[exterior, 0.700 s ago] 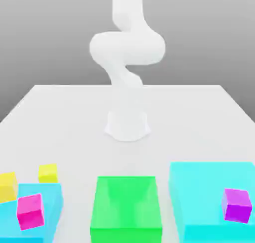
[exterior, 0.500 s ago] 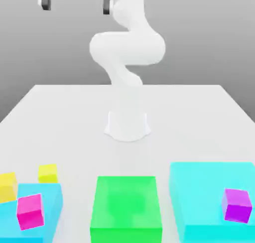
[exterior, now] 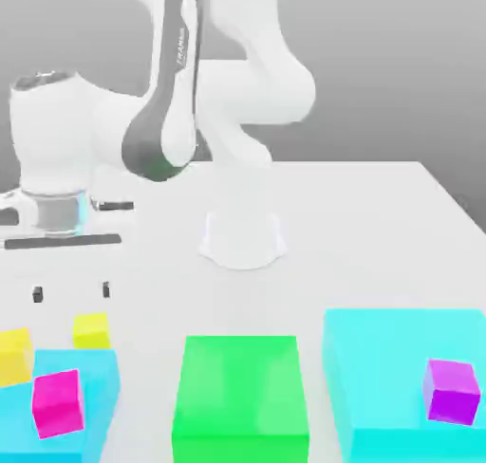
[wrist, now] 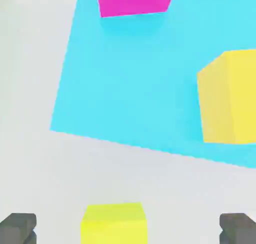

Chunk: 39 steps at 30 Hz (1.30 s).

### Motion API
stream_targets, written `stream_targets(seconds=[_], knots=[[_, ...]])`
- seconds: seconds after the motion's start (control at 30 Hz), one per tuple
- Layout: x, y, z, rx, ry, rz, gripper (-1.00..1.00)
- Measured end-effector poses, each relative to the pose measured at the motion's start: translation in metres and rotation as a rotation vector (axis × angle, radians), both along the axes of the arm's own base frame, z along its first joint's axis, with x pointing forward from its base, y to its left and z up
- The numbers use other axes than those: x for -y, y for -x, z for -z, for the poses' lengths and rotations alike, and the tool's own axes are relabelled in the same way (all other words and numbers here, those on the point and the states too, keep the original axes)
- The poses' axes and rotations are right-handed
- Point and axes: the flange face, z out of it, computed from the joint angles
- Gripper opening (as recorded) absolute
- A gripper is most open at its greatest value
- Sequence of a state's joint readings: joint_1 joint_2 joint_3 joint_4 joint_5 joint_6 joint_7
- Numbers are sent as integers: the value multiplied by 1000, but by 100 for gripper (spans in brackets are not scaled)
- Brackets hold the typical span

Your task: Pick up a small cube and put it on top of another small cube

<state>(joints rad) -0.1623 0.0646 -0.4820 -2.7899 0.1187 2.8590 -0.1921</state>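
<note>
The small cube (exterior: 92, 330), lemon-yellow with a greenish tint, rests on the white table at the exterior view's left; the hand view has it (wrist: 114, 223) between the two dark fingers. My gripper (exterior: 72, 291) hangs open just above it, not touching, and the hand view shows the gripper (wrist: 127, 230) spread wide. The other small cube (exterior: 14, 355), golden-yellow, sits further left on a cyan block (exterior: 95, 380); it (wrist: 227, 98) appears on that block (wrist: 125, 78) in the hand view.
A magenta cube (exterior: 57, 402) lies on the left cyan block. A green block (exterior: 241, 395) stands at the front middle. A larger cyan block (exterior: 380, 357) on the right carries a purple cube (exterior: 453, 391). The arm's base (exterior: 243, 235) stands mid-table.
The arm has swung down from high above to low over the table's left side. The open fingers now hang just above the lemon-yellow cube. No cube has moved.
</note>
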Motion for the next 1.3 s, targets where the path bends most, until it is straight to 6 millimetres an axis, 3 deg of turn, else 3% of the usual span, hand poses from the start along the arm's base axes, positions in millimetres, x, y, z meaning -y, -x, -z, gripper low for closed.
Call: stream_targets(seconds=[0.17,0.2,0.43,0.67,0.93,1.13,1.2,1.27,1.3], knots=[[2,5,49,-14,0,-8,0],[1,6,59,-14,-2,-7,-100],[0,6,62,-15,-5,-7,-100],[0,3,4,-14,-7,-1,-100],[-1,-98,-53,-15,-10,145,-100],[-23,-174,-108,-13,-11,266,-100],[-28,-188,-105,-11,-13,291,-100],[-28,-191,-79,-11,-12,301,-100],[-28,-191,-67,-12,-11,303,100]])
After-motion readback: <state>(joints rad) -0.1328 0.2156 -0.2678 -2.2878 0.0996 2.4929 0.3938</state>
